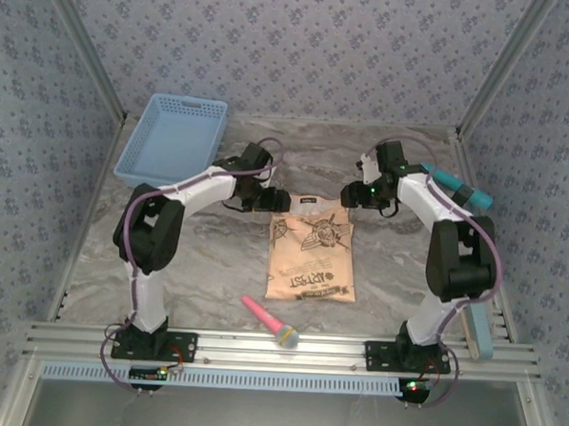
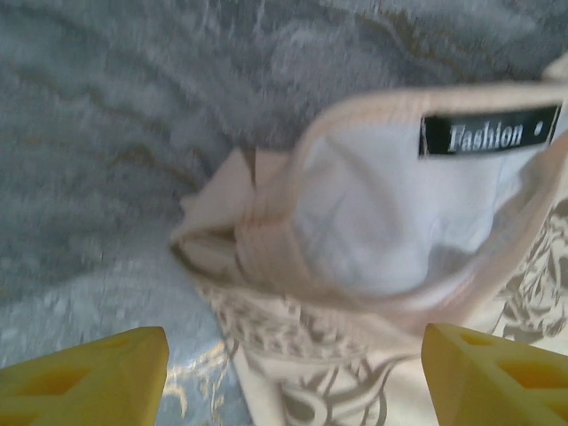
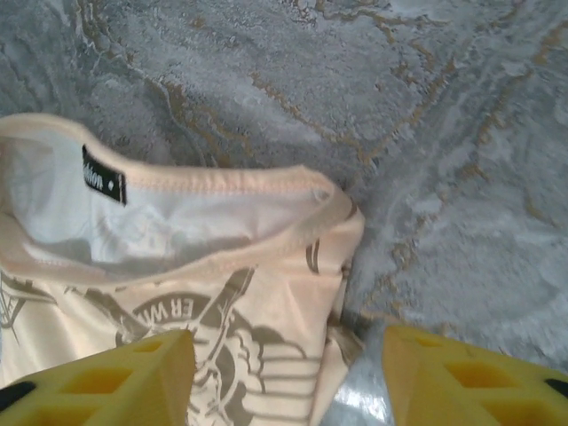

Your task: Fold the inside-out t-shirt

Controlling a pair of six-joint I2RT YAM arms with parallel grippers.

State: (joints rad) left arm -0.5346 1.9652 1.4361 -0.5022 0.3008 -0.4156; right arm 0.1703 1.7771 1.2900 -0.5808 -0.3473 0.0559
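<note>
T-shirt point(image 1: 311, 248) mid-table point(image 1: 215, 267), lying as narrow strip, collar twd far edge, print up. L gripper point(image 1: 266, 201) over collar's left corner, jaws wide, nothing held. R gripper point(image 1: 350, 194) over right corner, jaws apart, straddling cloth, not pinching. Prob. posed to pinch both corners & carry collar end twd near edge. Risk: grabs top ply only.

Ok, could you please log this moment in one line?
printed t-shirt: folded, collar far | left gripper: open, at collar | right gripper: open, at collar

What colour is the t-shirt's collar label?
The label on the t-shirt is black with white lettering, clearest in the left wrist view.
</note>
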